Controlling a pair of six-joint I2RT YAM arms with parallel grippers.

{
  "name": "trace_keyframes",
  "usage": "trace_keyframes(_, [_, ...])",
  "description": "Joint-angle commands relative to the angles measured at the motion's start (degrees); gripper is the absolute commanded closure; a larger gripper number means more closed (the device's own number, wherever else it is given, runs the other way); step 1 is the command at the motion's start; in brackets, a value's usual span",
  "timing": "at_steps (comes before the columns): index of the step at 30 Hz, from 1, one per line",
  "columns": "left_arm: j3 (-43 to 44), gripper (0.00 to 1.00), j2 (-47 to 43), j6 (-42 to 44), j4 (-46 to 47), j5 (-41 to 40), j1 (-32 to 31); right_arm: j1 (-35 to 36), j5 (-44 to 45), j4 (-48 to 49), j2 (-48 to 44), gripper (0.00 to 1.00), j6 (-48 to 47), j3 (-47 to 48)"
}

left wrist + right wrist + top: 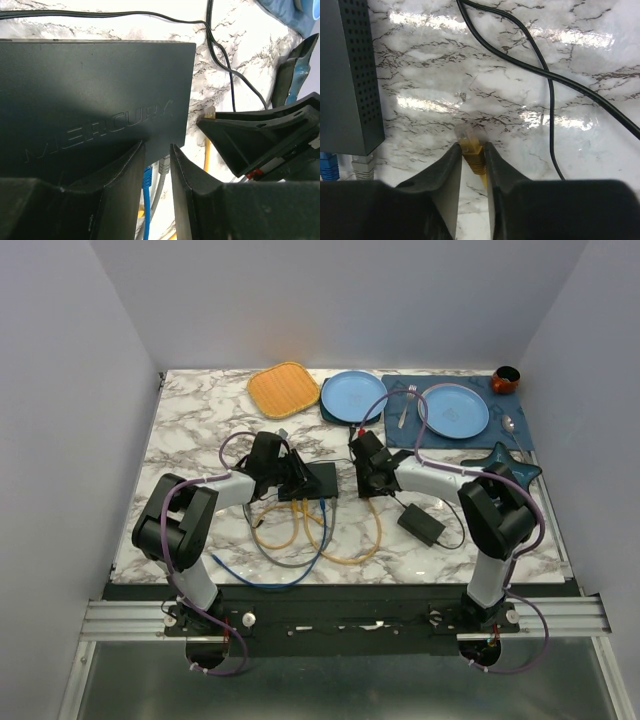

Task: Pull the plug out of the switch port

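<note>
**Plug:** The yellow plug (471, 150) is out of its port. It is clamped between the fingers of the right gripper (472, 147), with its clear tip showing past them. It is just beside the switch (345, 75) but apart from it, near the middle of the desk (190, 430).

**Switch:** A flat matte-black box with "MERCURY" embossed on its lid and a perforated side wall. A blue plug (327, 167) and a grey plug (362, 167) sit at its port edge.

**Left gripper (157, 147):** The jaws stand a narrow gap apart, with the tips on the switch's port edge near its corner. Nothing is seen clamped between them.

**Surface:** The top is white marble-patterned and glossy. A black cable (545, 75) crosses it, and a black power brick (420, 523) lies toward the right edge. A yellow woven tray (284, 388), two blue plates (352, 396) and a brown cup (505, 380) stand along the far edge.

**Room:** Plain pale walls enclose three sides.
</note>
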Motion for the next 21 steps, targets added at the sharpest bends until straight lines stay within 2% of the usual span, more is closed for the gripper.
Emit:
trace_keyframes(1, [-0.9, 0.59, 0.2, 0.5, -4.4, -0.7, -0.4, -0.1, 3.1, -5.0, -3.9, 0.78, 0.8, -3.4])
trace_keyframes(4, [-0.7, 0.58, 0.0, 0.3, -4.3, -0.9, -0.4, 0.0, 1.7, -6.3, -7.3, 0.92, 1.4, -7.2])
trace_keyframes(8, [-0.3, 0.58, -0.1, 0.1, -4.4, -1.2, -0.4, 2.4, 0.7, -9.8, -12.5, 0.93, 2.2, -10.0])
trace_keyframes(14, [1.8, 0.58, 0.6, 0.7, -6.0, -1.6, -0.4, 7.2, -3.6, -14.2, -15.0, 0.90, 1.0, -13.0])
trace_keyframes(18, [2.4, 0.58, 1.0, 1.2, -6.9, -1.9, -0.4, 8.2, -7.7, -17.3, -16.6, 0.76, -0.8, -14.2])
trace_keyframes(19, [2.4, 0.58, 1.1, 1.1, -6.9, -1.9, -0.4, 8.9, -8.2, -18.1, -16.8, 0.67, -1.2, -14.3])
trace_keyframes(21, [2.5, 0.58, 1.3, 1.1, -6.9, -2.0, -0.4, 9.8, -7.3, -19.5, -17.3, 0.59, -1.1, -14.7])
